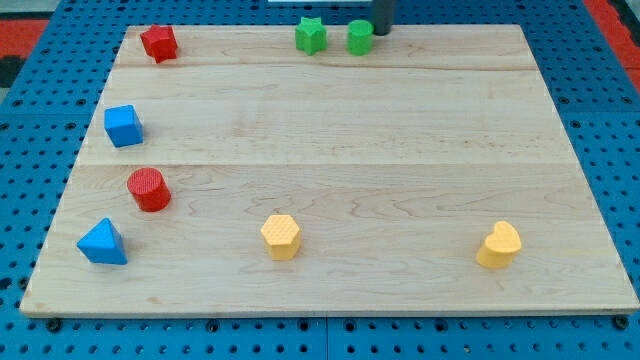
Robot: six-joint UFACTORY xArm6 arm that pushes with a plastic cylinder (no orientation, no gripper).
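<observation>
- The board (330, 190) is pale wood with fine grain running left to right and two faint seams along the same line; it lies on a blue pegboard (40, 120) dotted with holes.
- My tip (381, 33) is the lower end of a straight dark rod whose long axis runs upright out of the view's top; it sits at the far edge, touching or just beside the right side of the green rounded block (360, 37). There are no jaws here, only the rod.
- Just left of that block stands a green star-shaped block (311, 35), apart from it.
- Far left: a red star-like block (159, 43) with blunt points.
- Left side: a blue cube (123, 125), then a red cylinder (149, 189) with a ribbed top, then a blue triangular block (103, 243) at the near-left corner.
- Near edge: a yellow hexagonal block (281, 236) around the middle, and a yellow heart-like block (499, 245) to the right.
- All blocks look matte and solid.
</observation>
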